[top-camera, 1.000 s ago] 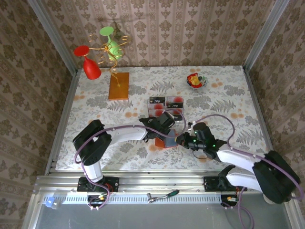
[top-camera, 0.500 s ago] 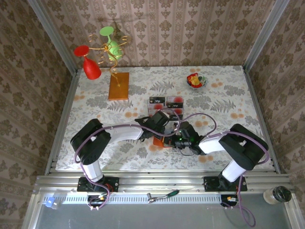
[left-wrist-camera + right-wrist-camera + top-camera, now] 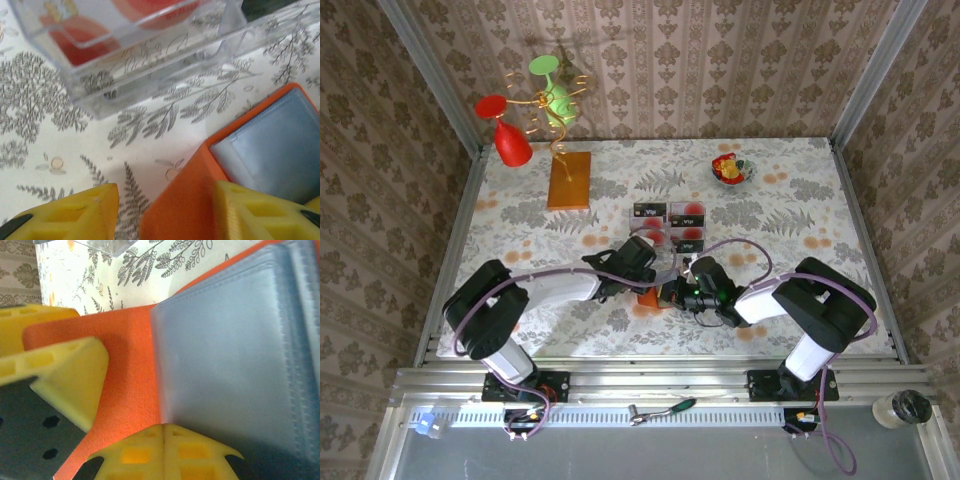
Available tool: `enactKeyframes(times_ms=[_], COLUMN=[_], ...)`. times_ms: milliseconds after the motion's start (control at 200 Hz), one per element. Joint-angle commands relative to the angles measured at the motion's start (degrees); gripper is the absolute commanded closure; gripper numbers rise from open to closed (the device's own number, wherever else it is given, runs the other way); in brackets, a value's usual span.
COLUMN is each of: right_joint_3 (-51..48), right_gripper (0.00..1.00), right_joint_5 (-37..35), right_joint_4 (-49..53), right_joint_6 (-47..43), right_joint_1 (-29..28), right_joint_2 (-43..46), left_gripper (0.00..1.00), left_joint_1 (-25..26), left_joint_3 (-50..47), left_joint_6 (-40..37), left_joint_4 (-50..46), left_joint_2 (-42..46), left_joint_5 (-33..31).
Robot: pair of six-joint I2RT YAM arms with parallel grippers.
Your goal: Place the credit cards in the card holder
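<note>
left pincer (image 3: 162, 207) straddles the card holder (image 3: 275, 145) wide; right pincer (image 3: 164, 442) pinches its grey-blue pocket's edge.

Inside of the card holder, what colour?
Grey-blue lining inside the card holder, orange outside. The right wrist view shows it best.

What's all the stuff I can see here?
table: one, leafy white cloth
credit cards: several, red-white with black bands, in the tray
clear tray: one, see-through, table middle
card holder: one, orange, grey-blue inside, between the tools
wooden board: one, orange-brown, far left
wire stand: one, gold, on the board
red glass: one, red, on the stand
green glass: one, green, on the stand
bowl: one, small, colourful bits inside, far right
cup: one, dark-lidded, off the table, near right
left tool: one, yellow fingers, open beside the holder's corner
right tool: one, yellow fingers, shut on the holder
</note>
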State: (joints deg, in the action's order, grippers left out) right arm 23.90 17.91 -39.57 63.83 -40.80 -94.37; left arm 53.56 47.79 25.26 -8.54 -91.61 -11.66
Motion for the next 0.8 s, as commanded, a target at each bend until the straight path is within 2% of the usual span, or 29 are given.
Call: enactKeyframes(times_ms=[0,150,325,560,795], right_joint_3=[-1.5,-2.4,-2.3,2.7,8.6], right_gripper=[0.96,0.96,0.96,0.93,0.83], right_joint_5=[-2.7,-4.0,-4.2,-7.0,-10.5], right_joint_4=[-0.5,-1.4,-0.5,16.4,33.1], right_joint_6=[1.1,2.1,2.1,-4.8,-13.8], right_joint_1=[-0.7,-1.6,-1.9,-1.4,-0.2], right_joint_2=[-0.1,-0.2,1.5,11.5,19.8], left_gripper=[0.45,0.43,0.49,0.54,0.54], left_joint_1=[1.3,2.2,2.1,1.2,0.6], left_joint_3=[-2.4,-4.3,-4.2,-2.7,-1.5], left_joint_6=[4.2,5.5,5.5,3.4,1.2], left_joint_4=[-0.5,-1.7,-3.0,-3.1,-3.1], left_joint_2=[2.8,4.0,0.9,-2.0,-2.4], left_joint_5=[-2.0,-4.4,-6.7,-7.4,-7.6])
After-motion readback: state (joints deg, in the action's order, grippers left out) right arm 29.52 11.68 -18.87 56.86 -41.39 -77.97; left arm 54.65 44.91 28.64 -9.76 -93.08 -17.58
